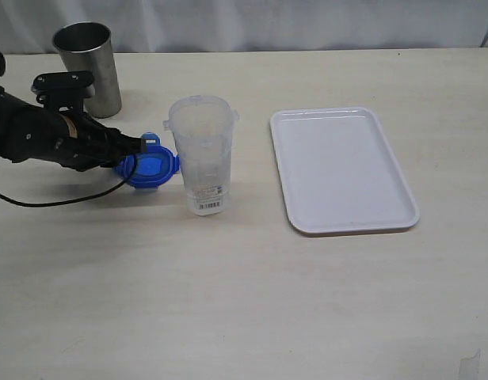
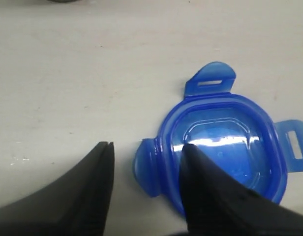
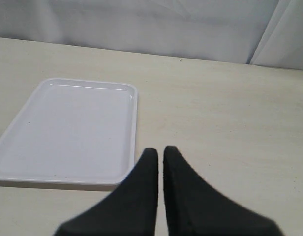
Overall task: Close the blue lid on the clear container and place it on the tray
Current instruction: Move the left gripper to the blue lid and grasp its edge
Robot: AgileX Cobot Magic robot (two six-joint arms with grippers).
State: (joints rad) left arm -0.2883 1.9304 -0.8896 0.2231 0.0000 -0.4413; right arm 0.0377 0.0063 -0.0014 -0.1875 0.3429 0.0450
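Lid, blue, lies flat on the desk just beside the clear container, which stands upright and uncapped, apart from the white tray. I see my left pincer spread, its 2 fingers straddling the lid's rim without pinching it. My right pincer is pressed together near the tray, holding nothing.
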